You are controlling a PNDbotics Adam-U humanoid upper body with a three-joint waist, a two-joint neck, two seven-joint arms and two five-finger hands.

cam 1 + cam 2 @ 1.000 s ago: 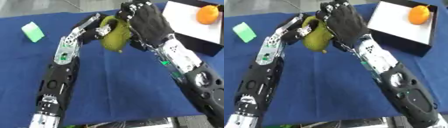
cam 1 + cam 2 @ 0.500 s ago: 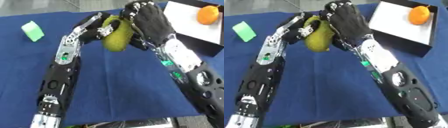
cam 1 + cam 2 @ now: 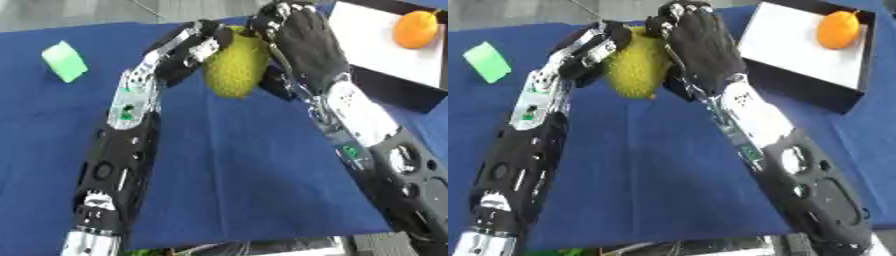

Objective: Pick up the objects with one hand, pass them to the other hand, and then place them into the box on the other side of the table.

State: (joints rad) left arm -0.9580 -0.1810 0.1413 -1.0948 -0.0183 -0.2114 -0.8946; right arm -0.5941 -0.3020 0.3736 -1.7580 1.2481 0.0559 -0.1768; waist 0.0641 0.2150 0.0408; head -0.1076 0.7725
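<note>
A: Nearest the camera, both forearms rise from the lower edge over the blue worktop (image 3: 236, 165). Nothing lies on the cloth between them.

B: Mid-field, the handover. The yellow-green bumpy fruit (image 3: 234, 67) hangs in the air between the two hands, well above the worktop. The left robot hand (image 3: 188, 47) has its fingers curled against the fruit's left side. The right robot hand (image 3: 697, 42) is wrapped over its top and right side, also curled round it.

A: So both hands are clamped on it at once; which one carries the weight cannot be told.

B: Farther off: a green block (image 3: 65, 61) sits alone at the far left, untouched. At the far right, the white-floored box (image 3: 798, 50) already holds an orange (image 3: 837, 29).

A: Judgement: one object delivered, the fruit mid-transfer, release and placement outstanding, the block remaining after that.
</note>
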